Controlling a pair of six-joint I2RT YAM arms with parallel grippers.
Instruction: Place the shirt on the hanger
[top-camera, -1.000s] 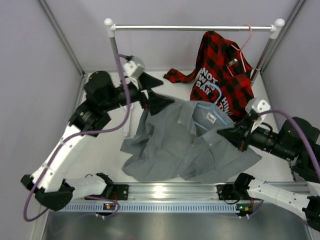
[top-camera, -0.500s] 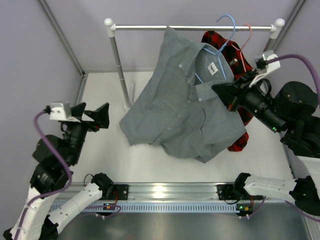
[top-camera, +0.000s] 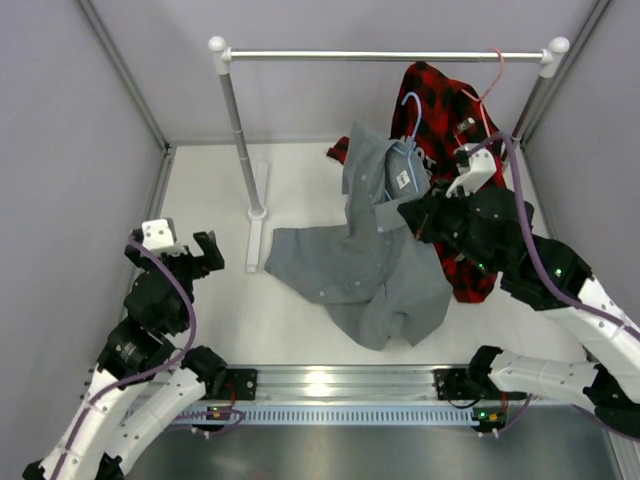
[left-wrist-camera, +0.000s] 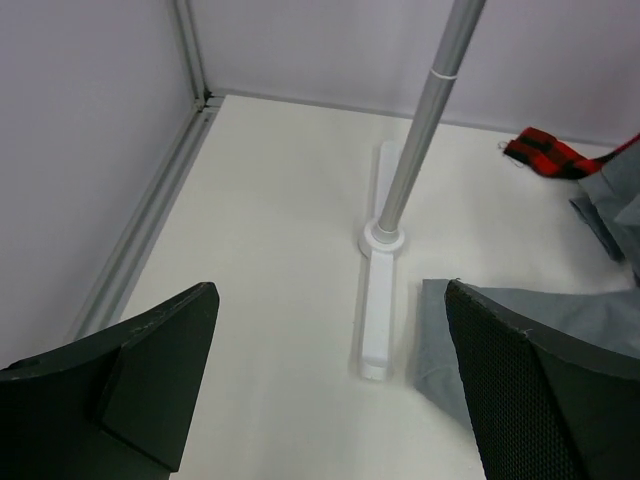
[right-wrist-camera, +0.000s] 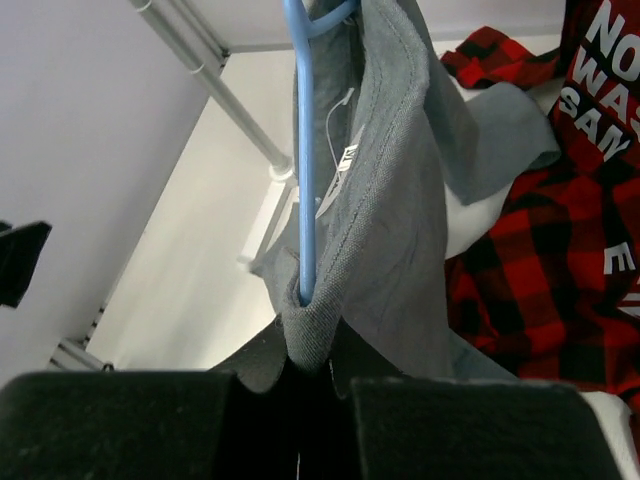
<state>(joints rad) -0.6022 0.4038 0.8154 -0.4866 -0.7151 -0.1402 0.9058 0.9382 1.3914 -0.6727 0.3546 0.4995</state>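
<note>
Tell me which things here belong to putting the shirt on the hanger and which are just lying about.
Job in hand:
plain grey fabric shirt, draped on the hanger
thin light-blue wire hanger
right gripper, shut on the shirt's shoulder

Lying about:
red-and-black plaid shirt with white lettering
pink wire hanger
metal clothes rail

The shirt (top-camera: 370, 270) is plain grey, no print. The hanger (right-wrist-camera: 304, 150) is light-blue wire. The plaid shirt (top-camera: 470, 150) is red-and-black checks with white lettering; its hanger (top-camera: 495, 75) looks pink, I think. My left gripper (left-wrist-camera: 330, 300) is black, and the table (top-camera: 220, 310) white.
</note>
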